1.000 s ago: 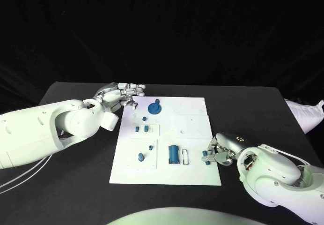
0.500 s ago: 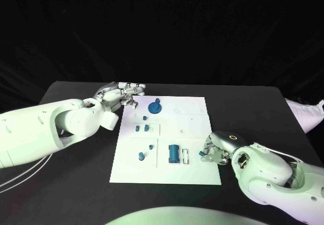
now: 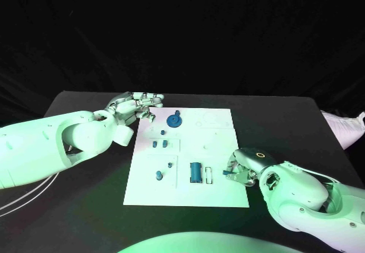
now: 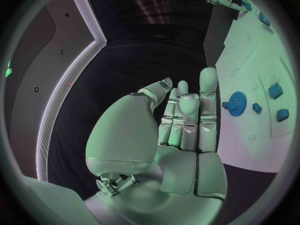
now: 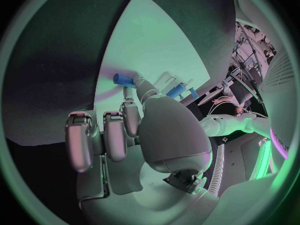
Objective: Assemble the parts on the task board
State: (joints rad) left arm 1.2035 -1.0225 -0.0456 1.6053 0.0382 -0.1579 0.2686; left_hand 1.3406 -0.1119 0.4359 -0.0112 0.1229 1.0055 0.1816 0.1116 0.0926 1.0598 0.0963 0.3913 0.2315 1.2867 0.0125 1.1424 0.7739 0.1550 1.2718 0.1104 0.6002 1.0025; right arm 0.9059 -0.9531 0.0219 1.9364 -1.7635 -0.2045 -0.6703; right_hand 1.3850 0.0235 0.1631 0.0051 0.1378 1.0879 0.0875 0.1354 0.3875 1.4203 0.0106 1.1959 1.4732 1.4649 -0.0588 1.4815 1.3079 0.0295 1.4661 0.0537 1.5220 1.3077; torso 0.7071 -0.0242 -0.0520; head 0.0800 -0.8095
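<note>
The white task board lies mid-table. On it are a blue gear, several small blue pegs and a larger blue cylinder beside a white slot. My right hand is at the board's right edge, low down, and pinches a small blue peg; the right wrist view shows that peg at the fingertips over the board. My left hand hovers at the board's far left corner with fingers stretched out, holding nothing. In the left wrist view the gear lies just past the left hand.
The black table surrounds the board, with bare surface on both sides. A white bundle lies at the table's right edge. My left forearm spans the table's left side.
My right hand has shifted a little up and in over the board's right edge, carrying the small blue peg. The left hand has stayed put.
</note>
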